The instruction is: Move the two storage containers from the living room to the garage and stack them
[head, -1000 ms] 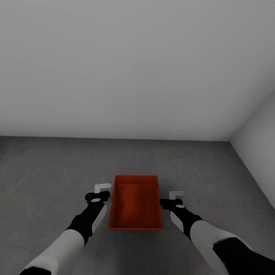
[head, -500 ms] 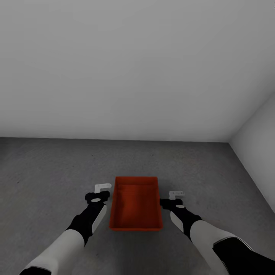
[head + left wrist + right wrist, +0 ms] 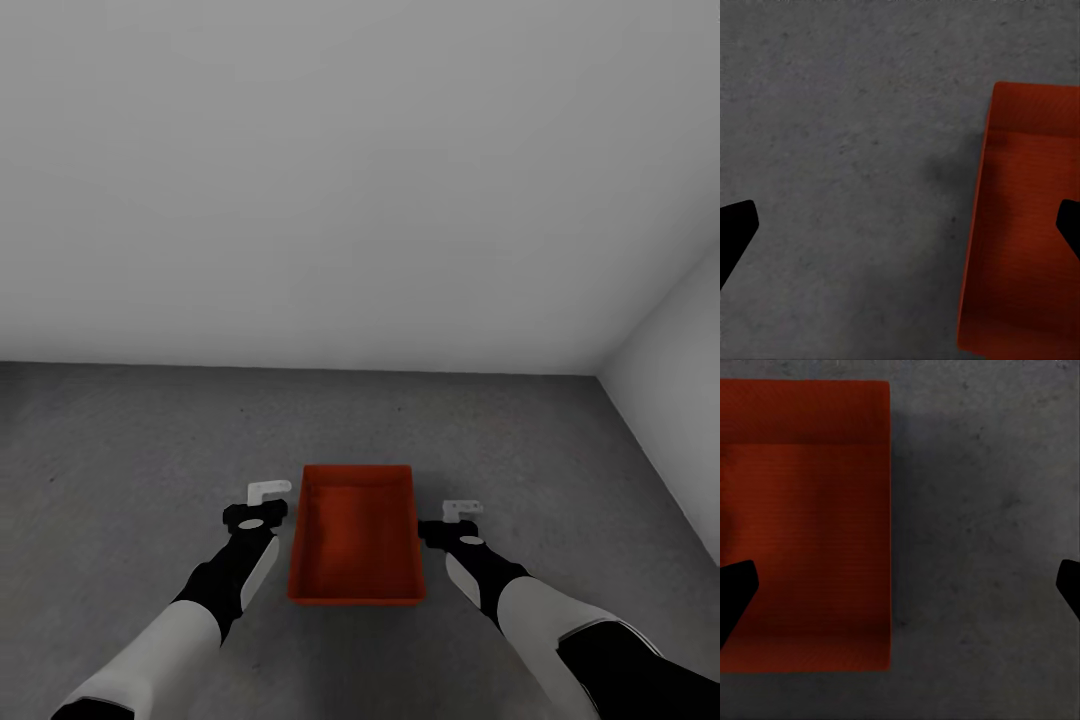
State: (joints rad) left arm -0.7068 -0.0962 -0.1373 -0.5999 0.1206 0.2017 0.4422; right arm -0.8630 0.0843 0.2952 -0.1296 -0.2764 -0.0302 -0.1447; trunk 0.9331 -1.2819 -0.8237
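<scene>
A plain grey-white back wall [image 3: 340, 180] meets a second pale wall [image 3: 675, 400] in a corner ahead of the robot and to its right, and below them spreads the dark grey, mottled concrete floor [image 3: 130, 450]. Nothing lies on that concrete between the arms and the walls.

One red-orange rectangular plastic bin with smooth walls [image 3: 355, 532] sits upright on the floor, open side up, between the two arms. The left gripper [image 3: 262, 503] hangs just beside the bin's left long wall, and the right gripper [image 3: 455, 520] hangs just beside its right long wall; neither touches the plastic. In the left wrist view the fingers [image 3: 735, 232] stand wide apart, one dark tip over bare concrete and the other over the bin's [image 3: 1027, 247] inside. In the right wrist view the fingers [image 3: 735, 589] are likewise spread, one tip over the bin's [image 3: 802, 525] floor and the other over the concrete outside its wall.
</scene>
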